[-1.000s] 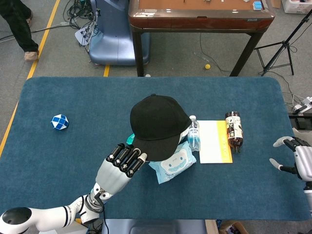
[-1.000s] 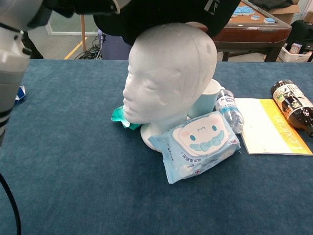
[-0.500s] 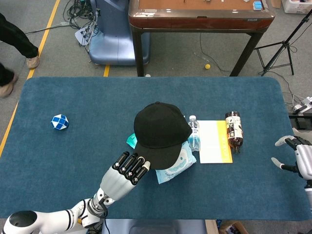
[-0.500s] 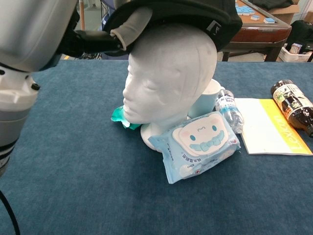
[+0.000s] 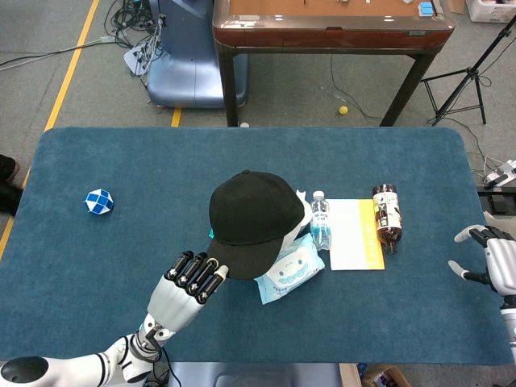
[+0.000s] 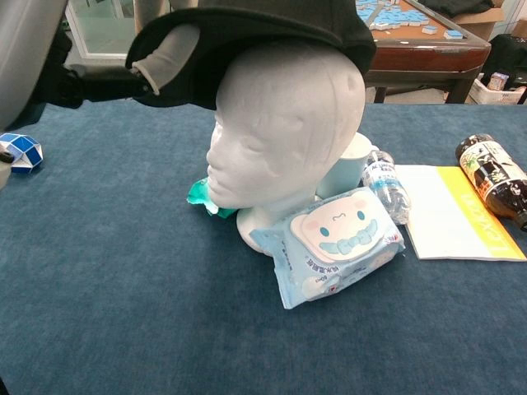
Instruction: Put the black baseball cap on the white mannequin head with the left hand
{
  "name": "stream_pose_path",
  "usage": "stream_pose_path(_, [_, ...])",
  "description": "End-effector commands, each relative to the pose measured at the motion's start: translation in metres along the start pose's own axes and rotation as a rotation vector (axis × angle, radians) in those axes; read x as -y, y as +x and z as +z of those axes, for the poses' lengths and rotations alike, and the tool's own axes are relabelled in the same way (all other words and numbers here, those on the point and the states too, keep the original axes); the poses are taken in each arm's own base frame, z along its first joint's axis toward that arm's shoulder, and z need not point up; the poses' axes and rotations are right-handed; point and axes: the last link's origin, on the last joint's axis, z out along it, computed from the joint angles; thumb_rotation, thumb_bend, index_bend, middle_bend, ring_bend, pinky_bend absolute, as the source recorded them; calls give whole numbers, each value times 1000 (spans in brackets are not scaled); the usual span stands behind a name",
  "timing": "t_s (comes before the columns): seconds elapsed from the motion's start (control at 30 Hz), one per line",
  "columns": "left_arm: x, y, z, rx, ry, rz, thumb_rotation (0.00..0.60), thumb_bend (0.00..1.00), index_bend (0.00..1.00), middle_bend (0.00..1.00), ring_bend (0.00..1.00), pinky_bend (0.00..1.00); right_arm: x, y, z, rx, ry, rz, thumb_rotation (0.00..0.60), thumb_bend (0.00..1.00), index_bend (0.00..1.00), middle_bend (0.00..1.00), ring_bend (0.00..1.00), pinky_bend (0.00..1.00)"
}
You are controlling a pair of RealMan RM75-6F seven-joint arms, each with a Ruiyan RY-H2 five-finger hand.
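The black baseball cap (image 5: 248, 219) sits on top of the white mannequin head (image 6: 284, 140), its brim pointing toward the table's near left. In the chest view the cap (image 6: 263, 20) covers the crown, and the brim juts out over the face. My left hand (image 5: 187, 284) holds the brim's front edge, with fingers on top and a pale fingertip (image 6: 163, 59) under it. My right hand (image 5: 488, 260) hovers at the table's far right edge, its fingers apart, holding nothing.
A pack of wet wipes (image 6: 339, 243) leans on the mannequin's base. Behind it are a pale cup (image 6: 352, 169) and a small water bottle (image 5: 321, 222). A white-and-yellow booklet (image 5: 355, 234) and a brown bottle (image 5: 387, 216) lie to the right. A blue-white puzzle ball (image 5: 98, 201) lies far left.
The cap came down onto the mannequin head and shifted left, its brim swinging toward the near left. My left hand drew back to the left with the brim. The right hand stayed put.
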Motion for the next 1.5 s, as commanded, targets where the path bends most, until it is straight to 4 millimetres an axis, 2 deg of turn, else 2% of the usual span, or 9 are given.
stream_pose_path(0.03, [0, 3, -2, 0, 1, -9, 600, 451, 822, 688, 519, 591, 0, 0, 1, -3, -6, 12, 600, 172, 446, 375, 278, 304])
stream_pose_path(0.27, [-8, 12, -8, -9, -22, -27, 600, 451, 816, 685, 513, 591, -2, 1, 2, -8, -17, 14, 600, 171, 446, 375, 278, 304])
stream_pose_path(0.53, [-13, 12, -13, 22, -28, -22, 600, 451, 794, 675, 503, 591, -5, 3, 3, -14, -26, 27, 600, 172, 446, 375, 277, 304])
stream_pose_path(0.87, [-16, 9, -23, 66, -36, -25, 600, 451, 596, 645, 489, 573, -10, 6, 5, -30, -61, 31, 600, 172, 446, 375, 278, 303])
stream_pose_path(1.2, [-23, 8, -28, 94, -55, -36, 600, 447, 439, 625, 481, 559, -14, 8, 7, -35, -82, 42, 600, 171, 446, 375, 278, 304])
stream_pose_path(1.27, [-24, 8, -28, 96, -53, -40, 600, 417, 412, 625, 480, 559, -15, 8, 8, -34, -83, 44, 600, 171, 446, 375, 278, 304])
stream_pose_path(1.37, [-26, 7, -28, 100, -50, -48, 600, 315, 381, 624, 481, 559, -15, 8, 8, -34, -84, 47, 600, 171, 446, 375, 278, 303])
stream_pose_path(1.5, [-27, 8, -31, 111, -55, -55, 600, 217, 375, 624, 481, 559, -16, 8, 8, -34, -83, 50, 600, 171, 446, 375, 278, 303])
